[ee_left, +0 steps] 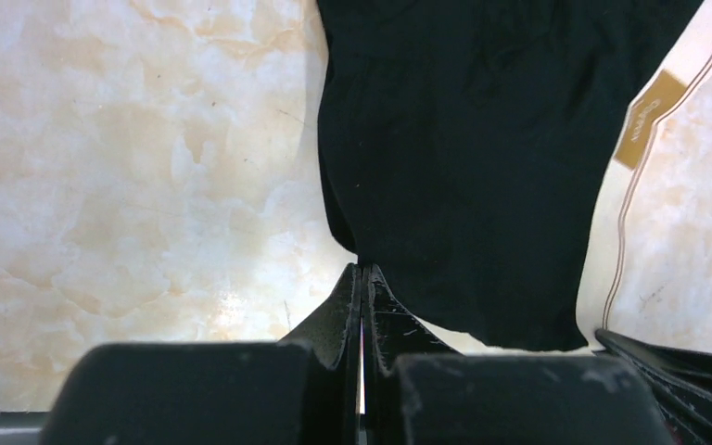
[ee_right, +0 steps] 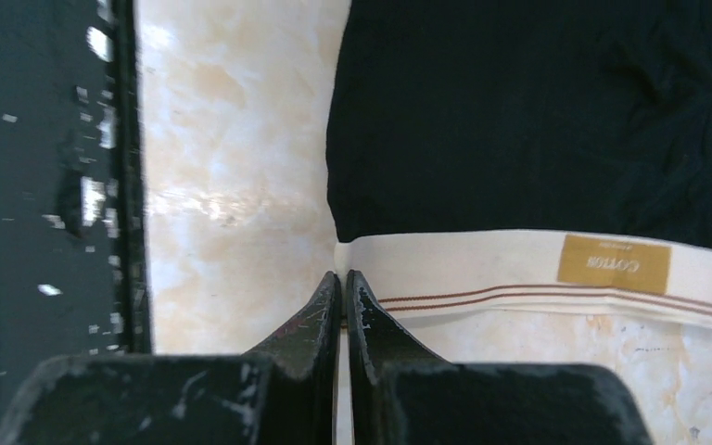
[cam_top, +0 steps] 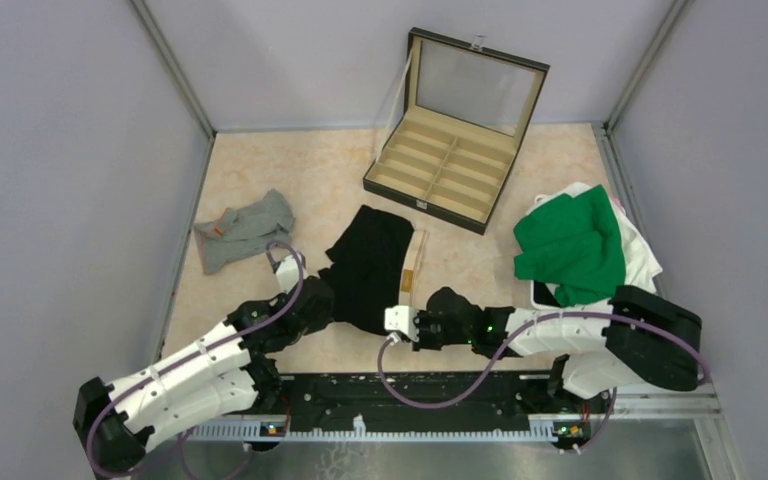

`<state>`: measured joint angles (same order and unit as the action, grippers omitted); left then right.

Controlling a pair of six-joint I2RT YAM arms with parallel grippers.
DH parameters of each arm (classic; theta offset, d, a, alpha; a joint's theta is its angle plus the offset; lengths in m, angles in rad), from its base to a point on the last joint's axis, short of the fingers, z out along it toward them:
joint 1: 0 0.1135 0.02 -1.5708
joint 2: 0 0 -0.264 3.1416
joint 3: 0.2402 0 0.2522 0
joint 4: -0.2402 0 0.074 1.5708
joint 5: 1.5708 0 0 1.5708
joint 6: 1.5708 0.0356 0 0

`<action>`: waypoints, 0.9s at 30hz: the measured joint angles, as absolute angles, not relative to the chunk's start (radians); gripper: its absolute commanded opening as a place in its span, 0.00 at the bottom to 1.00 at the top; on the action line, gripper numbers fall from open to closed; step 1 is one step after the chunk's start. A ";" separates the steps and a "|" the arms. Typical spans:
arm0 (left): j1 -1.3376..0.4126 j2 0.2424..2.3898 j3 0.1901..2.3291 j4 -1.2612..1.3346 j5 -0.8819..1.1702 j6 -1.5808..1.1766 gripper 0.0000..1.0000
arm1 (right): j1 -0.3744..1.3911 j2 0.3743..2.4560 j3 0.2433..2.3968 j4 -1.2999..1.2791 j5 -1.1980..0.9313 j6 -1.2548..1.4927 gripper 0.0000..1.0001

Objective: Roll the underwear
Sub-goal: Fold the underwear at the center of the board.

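The black underwear (cam_top: 370, 262) lies flat mid-table, its cream waistband (cam_top: 415, 262) with a gold label along the right side. My left gripper (cam_top: 327, 297) is shut, pinching the garment's left edge; in the left wrist view the tips (ee_left: 363, 269) meet on the black fabric (ee_left: 482, 158). My right gripper (cam_top: 403, 309) is shut on the near end of the waistband (ee_right: 482, 264), which runs in between its tips (ee_right: 343, 276). The grey underwear (cam_top: 246, 228) with a small orange label lies apart at the left.
An open compartmented case (cam_top: 440, 175) stands at the back centre, lid up. A heap of green and white garments (cam_top: 572, 248) sits at the right. Grey walls close in on the left, back and right sides. The dark base rail (ee_right: 46, 185) runs close beside my right gripper.
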<state>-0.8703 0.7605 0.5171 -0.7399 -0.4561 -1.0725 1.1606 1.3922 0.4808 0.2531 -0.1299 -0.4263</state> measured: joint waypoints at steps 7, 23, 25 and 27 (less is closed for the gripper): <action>-0.871 0.764 0.613 -0.799 -0.400 -1.008 0.00 | 1.253 1.263 0.481 0.144 -0.126 -0.353 0.00; -0.872 0.611 0.731 -1.039 -0.199 -1.113 0.00 | 1.459 1.159 0.559 -0.036 -0.127 -0.137 0.00; -0.872 0.601 0.751 -1.058 -0.202 -1.121 0.00 | 1.463 1.146 0.559 -0.047 -0.119 -0.106 0.00; -0.872 0.606 0.767 -1.064 -0.214 -1.121 0.00 | 1.463 1.129 0.559 -0.050 -0.100 -0.076 0.00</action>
